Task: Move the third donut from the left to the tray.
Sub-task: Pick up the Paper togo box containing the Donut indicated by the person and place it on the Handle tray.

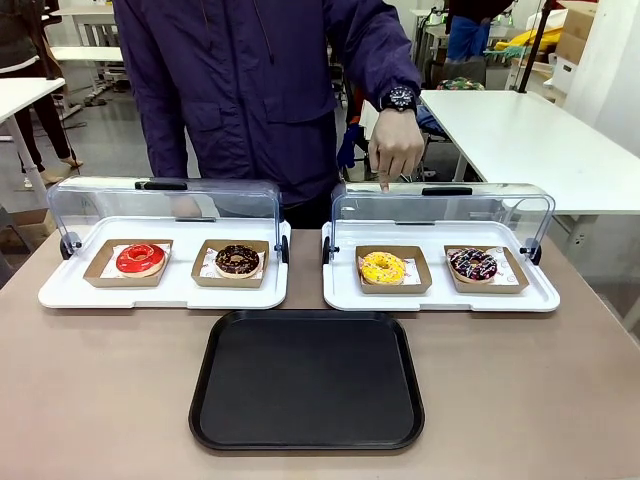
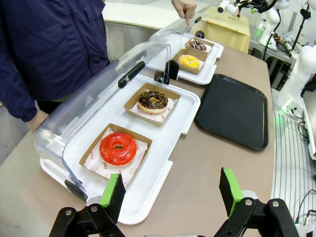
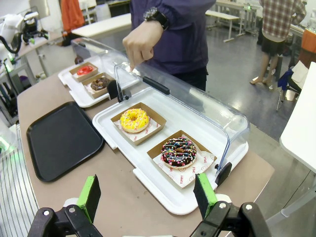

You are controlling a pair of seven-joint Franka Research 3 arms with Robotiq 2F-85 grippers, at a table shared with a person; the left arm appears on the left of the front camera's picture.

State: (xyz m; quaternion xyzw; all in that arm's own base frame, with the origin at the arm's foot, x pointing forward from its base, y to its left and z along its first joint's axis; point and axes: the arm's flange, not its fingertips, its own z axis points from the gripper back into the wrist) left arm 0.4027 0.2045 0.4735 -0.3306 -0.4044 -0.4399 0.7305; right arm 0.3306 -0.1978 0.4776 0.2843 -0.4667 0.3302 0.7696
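state: left gripper (image 2: 173,190), right gripper (image 3: 147,190) released | risk — reaching the yellow donut (image 1: 383,267) you could clip the lid (image 1: 440,205) or hand (image 1: 396,152) (pointing close by)

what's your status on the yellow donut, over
Left gripper open, right gripper open. Yellow donut in cardboard holder on white tray, lid raised. Person's hand pointing over the lid behind it.
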